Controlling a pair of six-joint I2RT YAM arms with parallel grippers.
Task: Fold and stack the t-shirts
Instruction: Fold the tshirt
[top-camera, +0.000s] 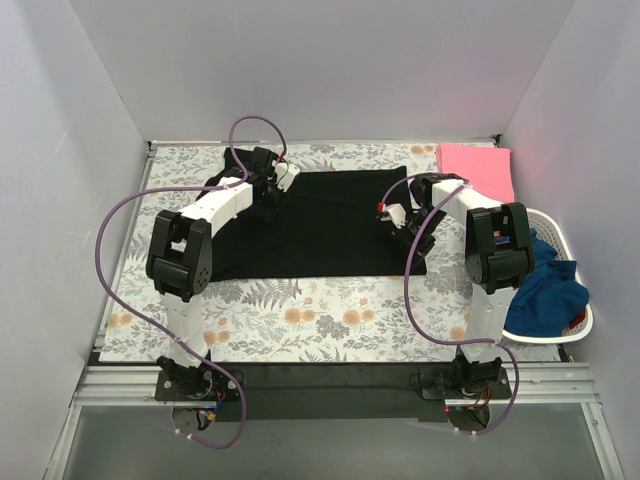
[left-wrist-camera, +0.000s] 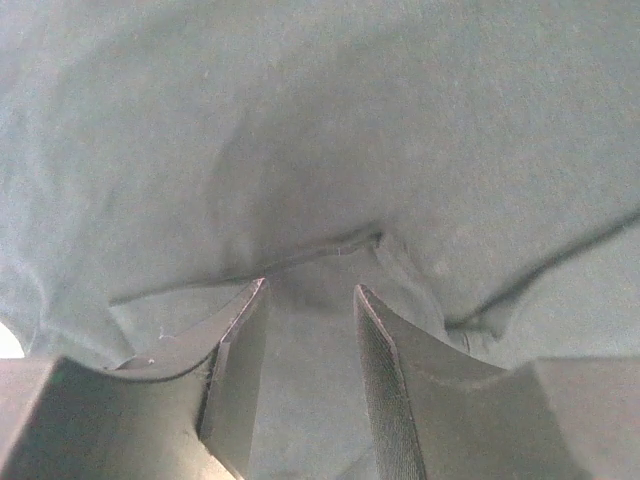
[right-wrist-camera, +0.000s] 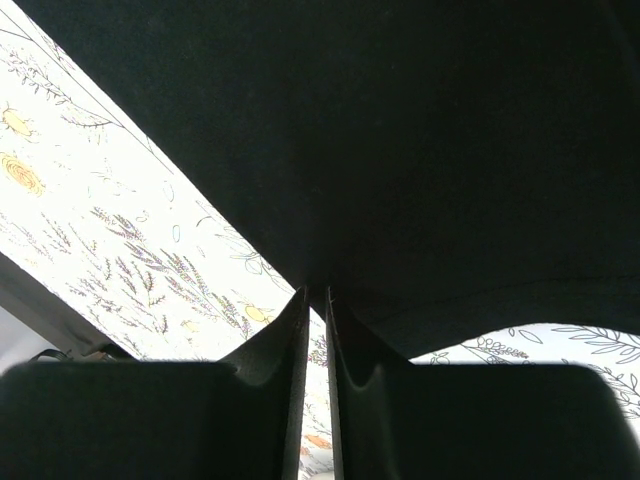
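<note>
The black shirt (top-camera: 330, 225) lies flat mid-table. The left gripper (left-wrist-camera: 310, 290) is moving above its left part, jaws apart; the right gripper (right-wrist-camera: 315, 292) pinches its 3 o'clock edge. A pink shirt (top-camera: 478, 168) sits at 1 o'clock.

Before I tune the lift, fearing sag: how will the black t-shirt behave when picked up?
Probably floppy: the black t-shirt puckers at the left tool. Likely thin and light: the right tool pinches its edge with jaws nearly touching.
</note>
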